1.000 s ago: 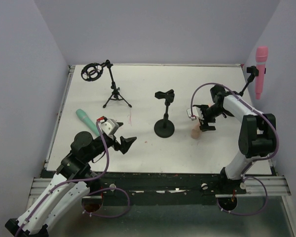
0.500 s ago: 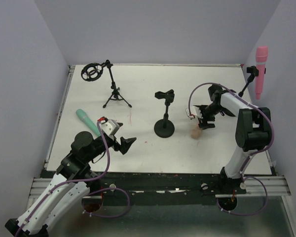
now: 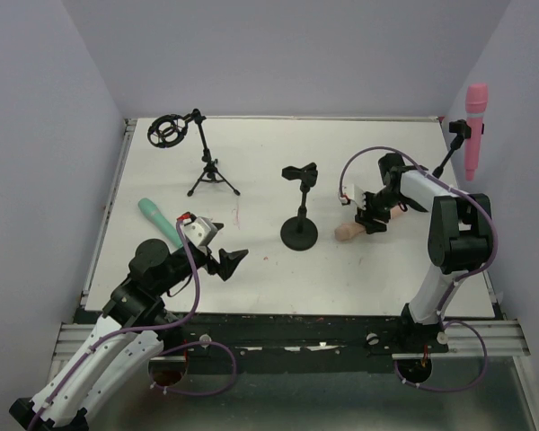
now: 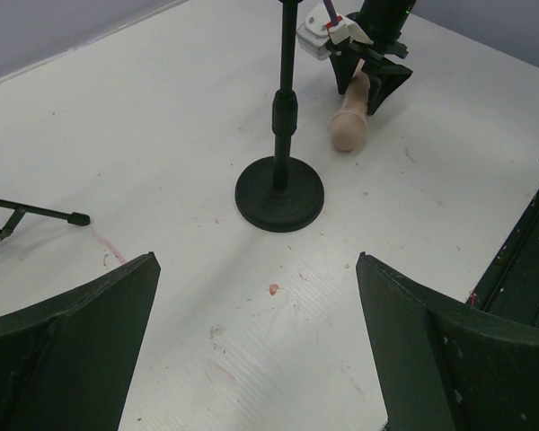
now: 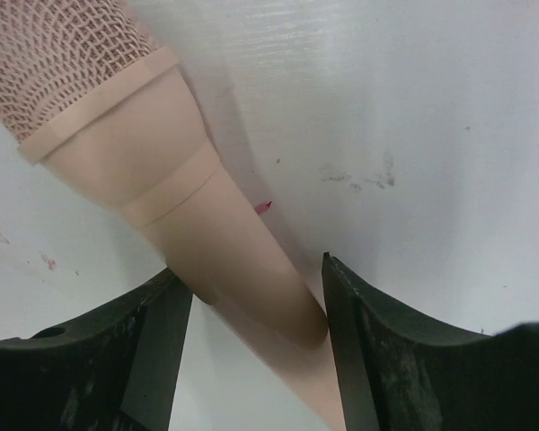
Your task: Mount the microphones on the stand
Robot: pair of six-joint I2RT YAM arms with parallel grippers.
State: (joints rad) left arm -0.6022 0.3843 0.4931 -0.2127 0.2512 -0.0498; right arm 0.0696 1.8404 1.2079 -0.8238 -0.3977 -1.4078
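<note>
A microphone (image 3: 345, 232) is lying on the table (image 3: 269, 269), right of the round-based stand (image 3: 299, 232), between the right gripper's (image 3: 370, 223) fingers.

The peach-beige microphone (image 5: 162, 189) runs from the upper left of the frame, mesh head there, down toward the lower centre, its tapering handle lying between the right gripper's (image 5: 256, 301) two dark fingers (image 5: 153, 341) on the white table (image 5: 413, 135).

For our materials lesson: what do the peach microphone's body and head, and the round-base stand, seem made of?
Peach microphone: the body looks like smooth matte plastic with moulded bands; the head shows a woven mesh grille, metal or plastic unclear. Round-base stand: black with a slight sheen, probably painted metal or plastic.
</note>
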